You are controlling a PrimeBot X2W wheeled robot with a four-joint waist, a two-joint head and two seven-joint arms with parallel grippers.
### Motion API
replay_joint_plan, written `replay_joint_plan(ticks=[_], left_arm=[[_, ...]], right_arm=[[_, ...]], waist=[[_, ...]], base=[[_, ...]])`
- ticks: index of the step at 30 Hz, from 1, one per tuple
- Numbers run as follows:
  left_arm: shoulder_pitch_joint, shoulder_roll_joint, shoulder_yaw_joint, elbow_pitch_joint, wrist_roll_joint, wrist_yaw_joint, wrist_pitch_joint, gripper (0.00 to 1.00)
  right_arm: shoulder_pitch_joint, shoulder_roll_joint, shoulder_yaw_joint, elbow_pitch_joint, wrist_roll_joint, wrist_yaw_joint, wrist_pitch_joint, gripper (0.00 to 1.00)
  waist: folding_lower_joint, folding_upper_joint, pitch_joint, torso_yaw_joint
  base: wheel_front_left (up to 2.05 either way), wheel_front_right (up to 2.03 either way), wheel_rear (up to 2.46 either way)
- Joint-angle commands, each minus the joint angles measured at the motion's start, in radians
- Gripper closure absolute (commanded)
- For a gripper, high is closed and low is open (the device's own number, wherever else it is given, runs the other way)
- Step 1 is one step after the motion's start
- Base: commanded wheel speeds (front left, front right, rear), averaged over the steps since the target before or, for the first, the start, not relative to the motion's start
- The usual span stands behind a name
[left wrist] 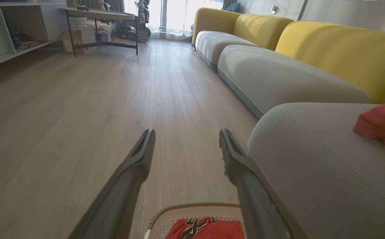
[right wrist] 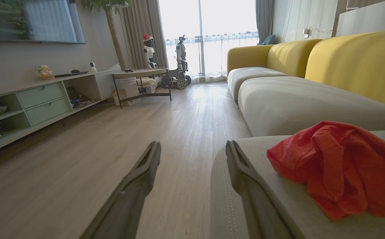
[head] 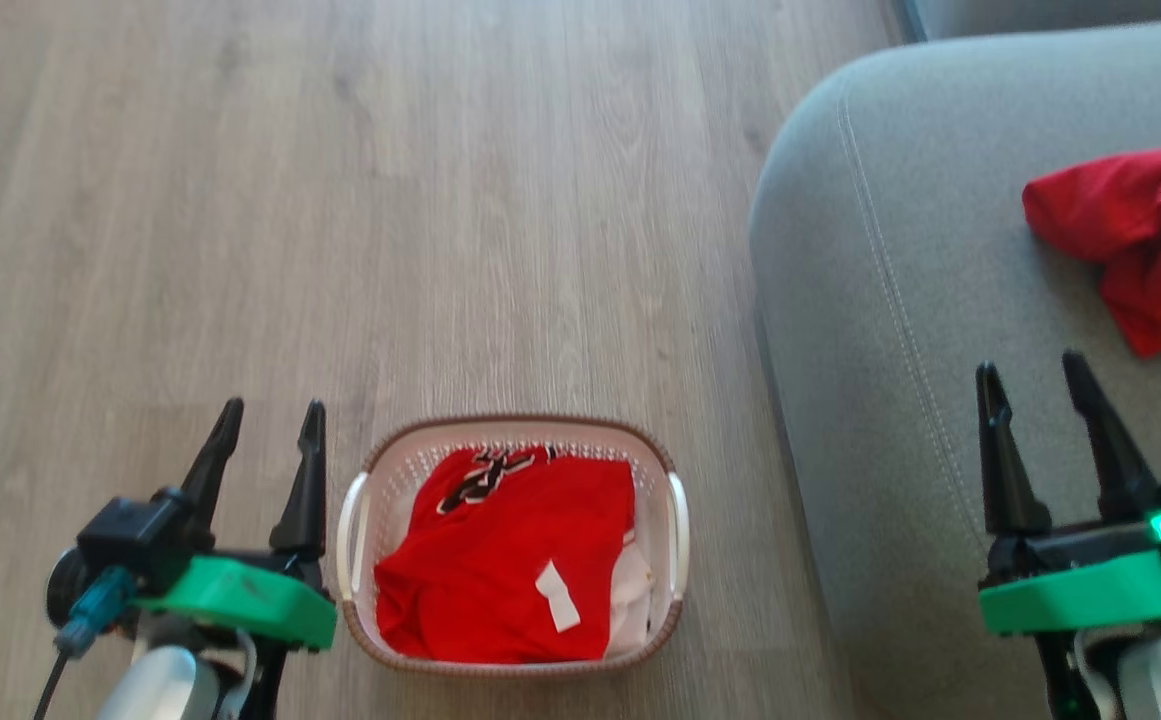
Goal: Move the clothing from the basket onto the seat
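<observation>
Your left gripper (head: 273, 407) and right gripper (head: 1030, 364) both have their fingers spread apart and hold nothing, the red jersey (head: 510, 560) lies in the white basket (head: 510, 422) on the wood floor (head: 340, 200), and a red shirt (head: 1140, 230) sits on the grey seat (head: 890, 300).

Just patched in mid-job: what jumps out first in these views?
Red stands out: a jersey lies in the white basket on the wood floor beside the left gripper, and a crumpled red shirt sits on the grey seat ahead of the right gripper. Both grippers are open, holding nothing.
</observation>
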Motion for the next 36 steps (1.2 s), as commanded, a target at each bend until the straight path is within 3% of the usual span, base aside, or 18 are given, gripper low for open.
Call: replay_joint_plan(ticks=[1,19,36], left_arm=[[-0.062,0.013,0.033,-0.018,0.012,-0.007,-0.012,0.0],[-0.334,-0.033,-0.048,0.214,0.048,-0.101,-0.007,0.0],[-0.644,-0.114,-0.148,0.756,0.047,-0.223,0.014,0.0]], right_arm=[[-0.047,-0.028,0.022,-0.044,-0.006,0.007,-0.009,0.0],[-0.209,-0.011,0.02,-0.16,-0.009,0.007,-0.009,0.0],[-0.32,0.008,0.007,-0.252,-0.013,0.007,-0.009,0.0]], waist=[[0.0,0.0,0.042,-0.017],[0.0,0.0,0.306,-0.061],[0.0,0.0,0.51,-0.103]], base=[[0.0,0.0,0.0],[0.0,0.0,0.0],[0.0,0.0,0.0]])
